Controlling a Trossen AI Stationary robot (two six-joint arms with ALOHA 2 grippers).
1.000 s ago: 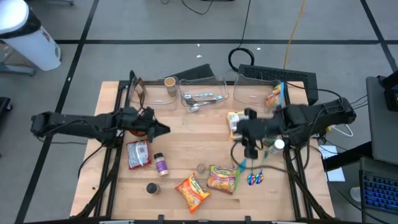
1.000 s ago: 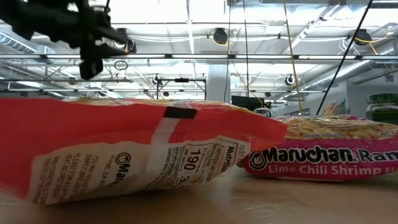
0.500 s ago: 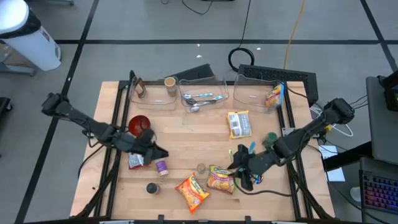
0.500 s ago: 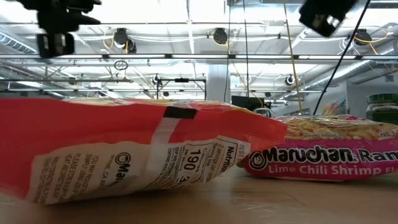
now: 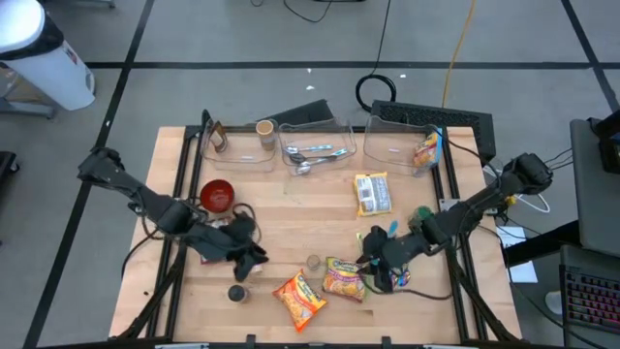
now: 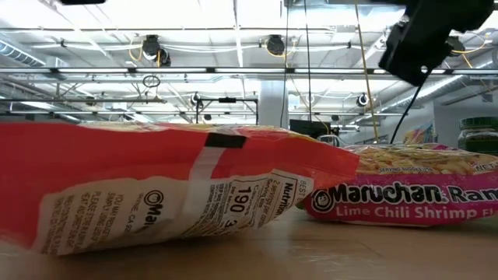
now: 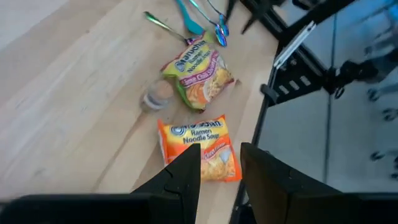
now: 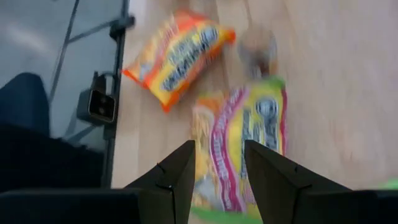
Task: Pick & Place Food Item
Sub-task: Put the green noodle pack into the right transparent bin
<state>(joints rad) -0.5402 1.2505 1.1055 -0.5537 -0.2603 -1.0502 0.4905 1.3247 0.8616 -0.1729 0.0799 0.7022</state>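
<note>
High view: the right gripper [image 5: 373, 274], fingers parted and empty, hovers just beside the pink-and-green ramen packet [image 5: 345, 277] (flat on the wooden table [image 5: 291, 208]). Reaching seems underway; next, descend and close. The left gripper [image 5: 254, 258] is also parted.

High view looks straight down on the whole surface [image 5: 291, 218]. Low view sits on it, close against the orange packet [image 6: 156, 187]. Both wrist views share that packet.

Grey taped floor [image 5: 242, 39], trussed ceiling [image 6: 233, 47]
</note>
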